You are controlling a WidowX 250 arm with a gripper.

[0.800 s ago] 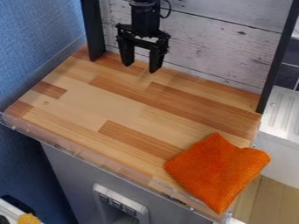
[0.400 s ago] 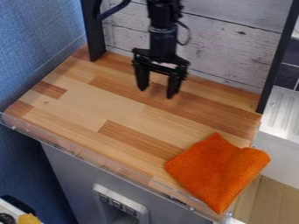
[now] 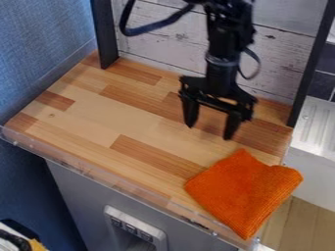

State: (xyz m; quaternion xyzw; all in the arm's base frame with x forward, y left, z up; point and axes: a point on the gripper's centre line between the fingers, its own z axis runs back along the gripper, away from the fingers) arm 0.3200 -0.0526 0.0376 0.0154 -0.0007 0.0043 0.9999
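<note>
Cloth (image 3: 243, 192), orange and ribbed, lies at the near right corner of the tabletop (image 3: 98, 112). Its right side hangs past the edge, and one corner there is slightly puckered; the flat spread over the wood probably keeps it from sliding off. Left of the cloth, a clear lip (image 3: 85, 166) follows the tabletop's front edge, likely there to stop things slipping over.

Just beyond the cloth's far corner hangs the gripper (image 3: 209, 131), pointing down, its fingers well apart with nothing between them. It holds nothing and is apart from the cloth, one fingertip nearer to it than the other. The downward pose seems to suit things lying flat, and the spread leaves room for fabric between the tips.

To the right of the cloth and farther back is a white ridged surface (image 3: 317, 127). Farther still, behind both cloth and gripper, pale boards (image 3: 157, 44) stand between two dark posts, apparently as a backing for the tabletop.
</note>
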